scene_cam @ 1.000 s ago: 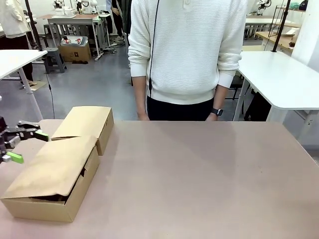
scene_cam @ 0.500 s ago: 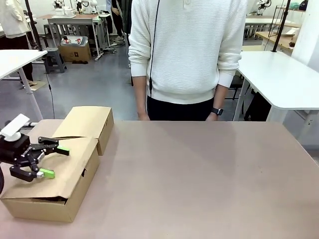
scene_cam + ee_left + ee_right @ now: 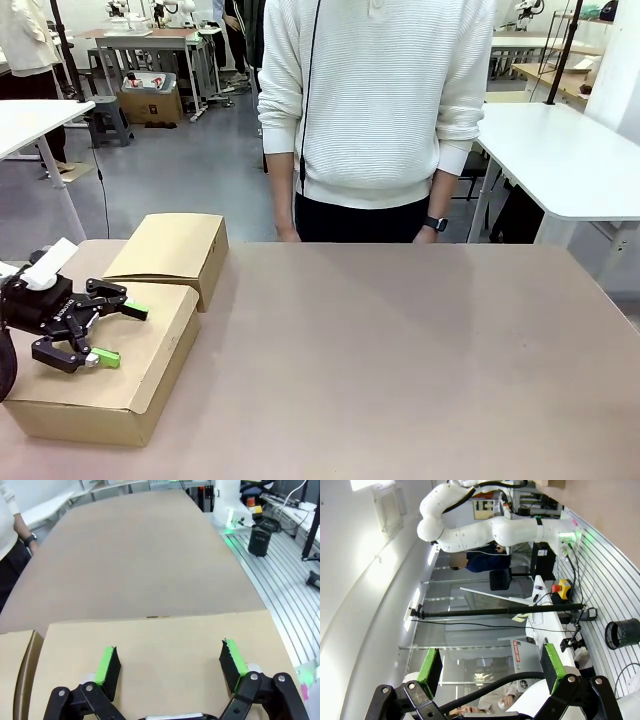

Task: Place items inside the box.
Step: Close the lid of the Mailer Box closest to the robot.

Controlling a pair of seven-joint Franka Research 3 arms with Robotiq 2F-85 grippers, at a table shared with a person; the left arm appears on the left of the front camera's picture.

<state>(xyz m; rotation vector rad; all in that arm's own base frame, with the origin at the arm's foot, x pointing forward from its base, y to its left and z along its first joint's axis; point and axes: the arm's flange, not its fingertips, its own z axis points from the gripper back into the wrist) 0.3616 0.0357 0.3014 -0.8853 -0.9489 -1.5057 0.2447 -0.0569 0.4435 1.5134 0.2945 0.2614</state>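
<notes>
Box [image 3: 105, 360] at table's [image 3: 400, 350] left front, flaps down, left pincer [image 3: 112, 333] spread wide just above lid. Left wrist: green pads [image 3: 106, 664] over lid, bare brown table beyond. Right wrist: right pincer [image 3: 490, 667] wide, empty, facing lab room, white arm [image 3: 485, 527].

The box [image 3: 110, 375] is plain tan cardboard, its flap [image 3: 172, 247] the same tan. The table [image 3: 400, 360] beside the box is a dull pinkish brown. The left gripper [image 3: 112, 334] over the box is black with bright green pads [image 3: 106, 664]. Behind the table, the person's sweater [image 3: 375, 90] is white with fine ribbing, the watch [image 3: 434, 224] black.
</notes>
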